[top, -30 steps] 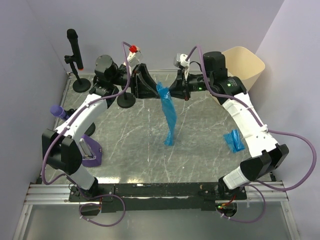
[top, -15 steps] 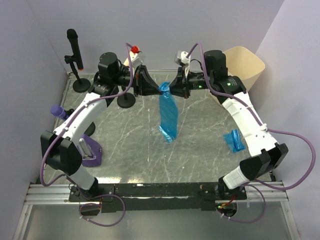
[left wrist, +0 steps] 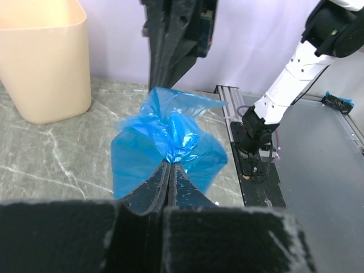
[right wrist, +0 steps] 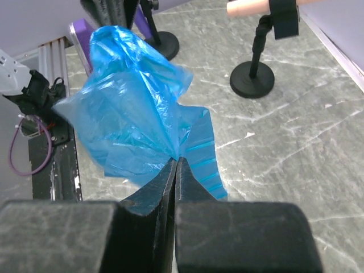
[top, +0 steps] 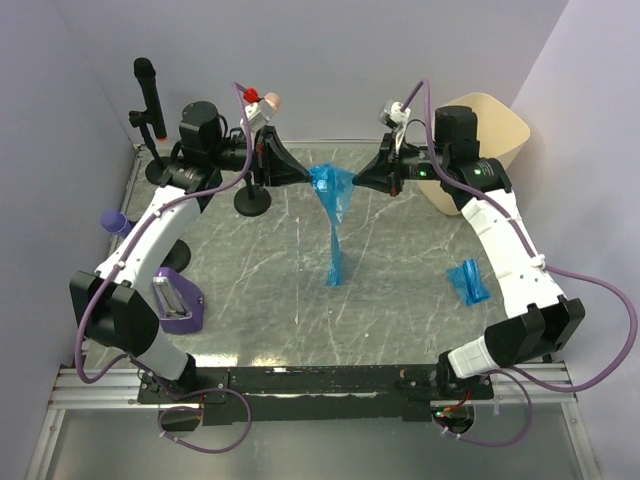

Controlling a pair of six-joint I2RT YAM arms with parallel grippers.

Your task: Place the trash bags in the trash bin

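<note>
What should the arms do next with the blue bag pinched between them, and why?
Probably carry the blue trash bag rightward to the trash bin. The left gripper and right gripper each pinch its top, the rest hangs down, and the bin stands just beyond the right gripper.

My left end effector (top: pixel 304 178) and right end effector (top: pixel 358 180) pinch one blue trash bag (top: pixel 331 200), which hangs down. A second blue bag (top: pixel 468 282) lies folded on the worktop (top: pixel 400 320). The cream trash bin (top: pixel 492 124) stands upright, far right.
</note>
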